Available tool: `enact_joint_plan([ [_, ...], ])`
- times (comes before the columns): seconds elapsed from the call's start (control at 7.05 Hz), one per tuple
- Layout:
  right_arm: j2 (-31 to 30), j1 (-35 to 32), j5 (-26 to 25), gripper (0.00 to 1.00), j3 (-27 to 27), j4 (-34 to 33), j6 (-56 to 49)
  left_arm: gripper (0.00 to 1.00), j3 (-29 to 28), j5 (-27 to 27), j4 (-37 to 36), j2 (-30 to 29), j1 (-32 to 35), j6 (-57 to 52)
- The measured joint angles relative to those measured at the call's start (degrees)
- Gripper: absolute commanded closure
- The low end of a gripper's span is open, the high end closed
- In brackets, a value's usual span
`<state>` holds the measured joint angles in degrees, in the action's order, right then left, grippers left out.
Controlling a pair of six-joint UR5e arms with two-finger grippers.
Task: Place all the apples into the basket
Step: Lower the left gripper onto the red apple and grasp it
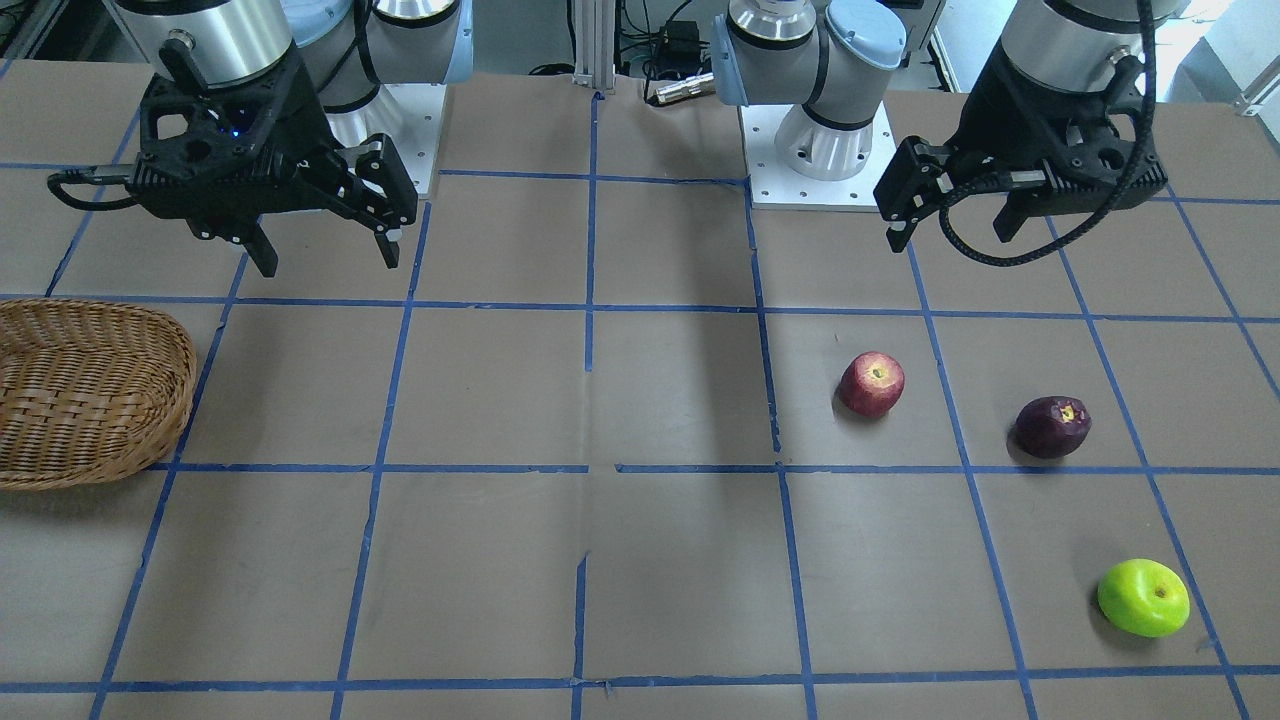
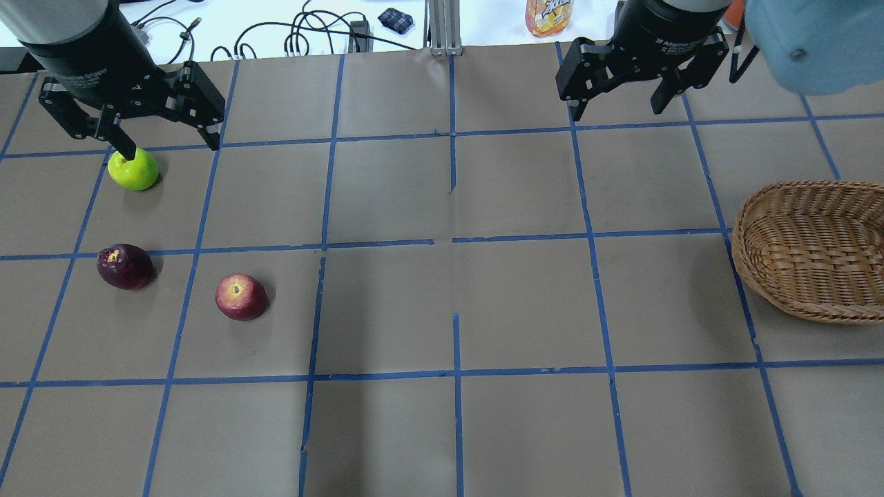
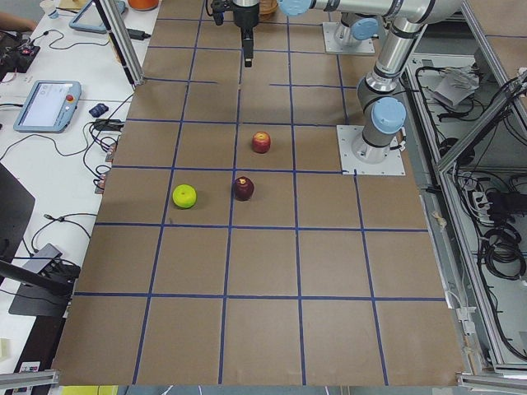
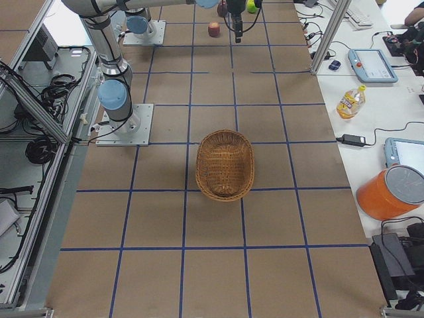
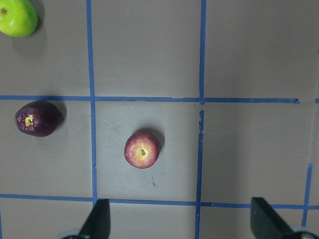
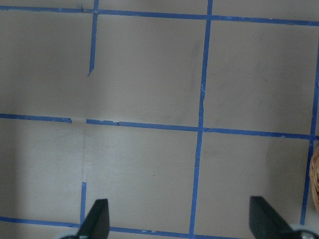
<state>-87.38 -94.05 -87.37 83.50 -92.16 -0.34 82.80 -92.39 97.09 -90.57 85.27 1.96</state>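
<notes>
Three apples lie on the brown table on my left side: the red apple [image 2: 241, 297] [image 1: 871, 384] [image 5: 142, 149], the dark purple apple [image 2: 125, 266] [image 1: 1052, 426] [image 5: 37, 118] and the lime green apple [image 2: 133, 169] [image 1: 1143, 597] [image 5: 17, 17]. The wicker basket [image 2: 808, 248] [image 1: 90, 390] [image 4: 225, 164] stands empty at the right side. My left gripper [image 2: 170, 141] [image 1: 950, 232] hangs open and empty high above the apples. My right gripper [image 2: 617, 109] [image 1: 328, 258] hangs open and empty, high and left of the basket in the overhead view.
Blue tape lines grid the table. The arm bases [image 1: 820, 150] stand at the robot's edge. Beyond the far edge lie cables, a juice bottle [image 2: 549, 15] and a teach pendant [image 3: 45, 105]. An orange container [image 4: 391, 192] stands off the table.
</notes>
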Motion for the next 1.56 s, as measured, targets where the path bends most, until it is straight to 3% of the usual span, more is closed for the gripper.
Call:
enact_joint_plan([
  [0.71, -0.15, -0.07, -0.04, 0.00, -0.26, 1.46, -0.01, 0.00, 2.61, -0.63, 0.38, 0.68, 1.76, -2.68],
  [0.99, -0.16, -0.14, 0.00, 0.00, -0.21, 1.48, -0.01, 0.00, 8.22, -0.30, -2.07, -0.13, -5.54, -9.79],
  [1.56, -0.27, -0.07, -0.07, 0.00, -0.02, 1.69, -0.01, 0.00, 29.63, -0.23, -27.01, -3.62, -10.54, -17.13],
])
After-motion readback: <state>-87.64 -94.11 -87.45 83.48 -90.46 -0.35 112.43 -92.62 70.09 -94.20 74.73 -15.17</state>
